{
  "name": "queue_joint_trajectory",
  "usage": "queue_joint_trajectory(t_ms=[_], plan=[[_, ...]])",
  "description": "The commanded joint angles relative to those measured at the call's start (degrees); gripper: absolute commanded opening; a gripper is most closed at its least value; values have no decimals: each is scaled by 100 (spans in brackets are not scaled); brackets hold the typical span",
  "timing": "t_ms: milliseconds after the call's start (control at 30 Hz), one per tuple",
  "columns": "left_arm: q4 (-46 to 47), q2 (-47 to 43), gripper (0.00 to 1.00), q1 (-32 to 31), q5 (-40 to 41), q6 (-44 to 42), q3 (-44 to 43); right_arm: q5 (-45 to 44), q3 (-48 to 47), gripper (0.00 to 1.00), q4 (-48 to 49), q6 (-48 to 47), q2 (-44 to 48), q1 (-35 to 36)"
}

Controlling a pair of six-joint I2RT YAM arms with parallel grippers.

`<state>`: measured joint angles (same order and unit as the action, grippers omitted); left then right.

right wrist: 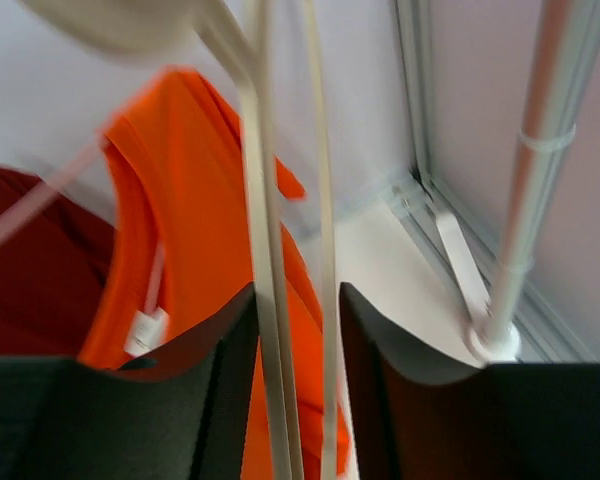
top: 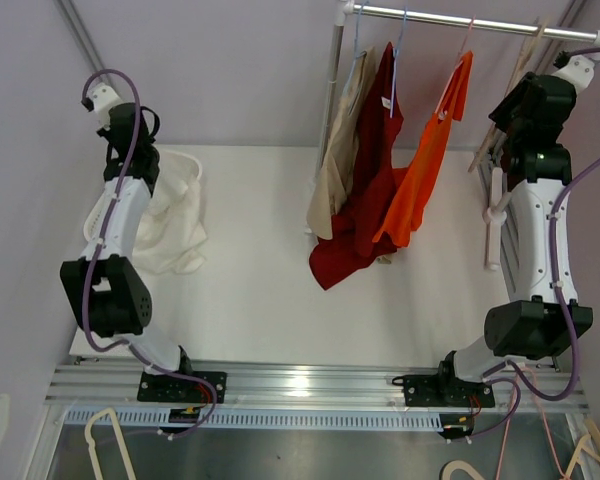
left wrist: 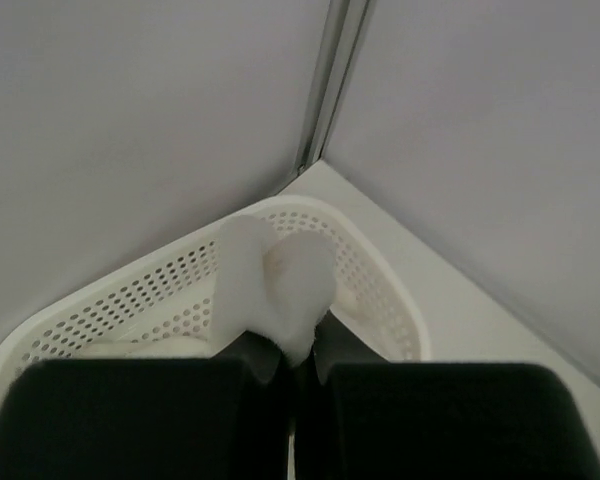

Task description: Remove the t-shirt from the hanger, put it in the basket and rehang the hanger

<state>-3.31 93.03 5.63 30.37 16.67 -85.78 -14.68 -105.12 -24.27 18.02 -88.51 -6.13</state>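
The left gripper (left wrist: 298, 345) is clenched. Its two dark fingers (left wrist: 345, 345) pinch a fold of a white garment (left wrist: 275, 280), which stands up as a soft rounded lump above the fingertips, in the lower middle of the left wrist view. Below it is a white perforated basket (left wrist: 380, 285), set in the corner where two walls meet, and more white fabric lies inside it at the lower left. In the top view this garment is at the left of the frame, draped over the basket wall and down onto the table (top: 260, 290).

The right gripper (right wrist: 298, 300) is released, with its fingers (right wrist: 215, 390) partly apart. Two thin cream bars of a hanger (right wrist: 265, 300) run upright through the gap, and these bars are bare. One bar is just beside the finger at the left of the frame and the other is near the finger at the right. I cannot tell whether either bar touches a finger.

Behind the hanger hangs an orange shirt (right wrist: 180, 200) with a small white label (right wrist: 145, 330), and a dark red shirt (right wrist: 30, 270) is at the left edge. A metal pole (right wrist: 540, 180) stands at the right.

The broad upper part of the hanger is blurred and cut off by the top edge. The collar and sleeves of the white garment cannot be made out. In the top view both grippers are visible.
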Motion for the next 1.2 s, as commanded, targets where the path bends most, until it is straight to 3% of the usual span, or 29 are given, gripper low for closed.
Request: queue_joint_trajectory(t_ms=[0, 67, 100, 167, 233, 267, 300, 367, 633, 833, 1067, 1167], plan=[[-2104, 653, 1, 44, 618, 609, -965, -176, 36, 42, -693, -132, 97, -20], [-2812, 1189, 7, 70, 716, 880, -1572, -237, -52, 45, -728, -176, 132, -20], [-3250, 1304, 20, 79, 690, 943, -1930, -290, -113, 45, -789, -220, 141, -20], [-3299, 1367, 24, 96, 506, 961, -1934, -334, -350, 45, -868, -264, 141, -20], [-2958, 1209, 35, 96, 444, 961, -1566, -360, -509, 45, -965, -290, 158, -20], [-2825, 1026, 44, 105, 365, 944, -1452, -369, -553, 45, -1000, -299, 176, -20], [-2720, 945, 68, 105, 338, 935, -1224, -387, -588, 45, -1027, -299, 185, -28], [-2745, 848, 99, 114, 329, 917, -1326, -369, -693, 48, -1123, -282, 220, -20], [-2859, -91, 100, 9, 233, 645, -1187, -562, -922, 63, -1421, -290, 422, -2], [-3710, -777, 99, -88, -39, 750, -1222, -590, -1318, 69, -1958, -422, 387, 94], [-4546, -734, 100, -114, -2110, 514, -731, -62, -1371, 71, -2248, -299, 545, 393], [-4968, -681, 100, -290, -2220, 216, -590, -27, -1336, 71, -2345, -317, 589, 560]])
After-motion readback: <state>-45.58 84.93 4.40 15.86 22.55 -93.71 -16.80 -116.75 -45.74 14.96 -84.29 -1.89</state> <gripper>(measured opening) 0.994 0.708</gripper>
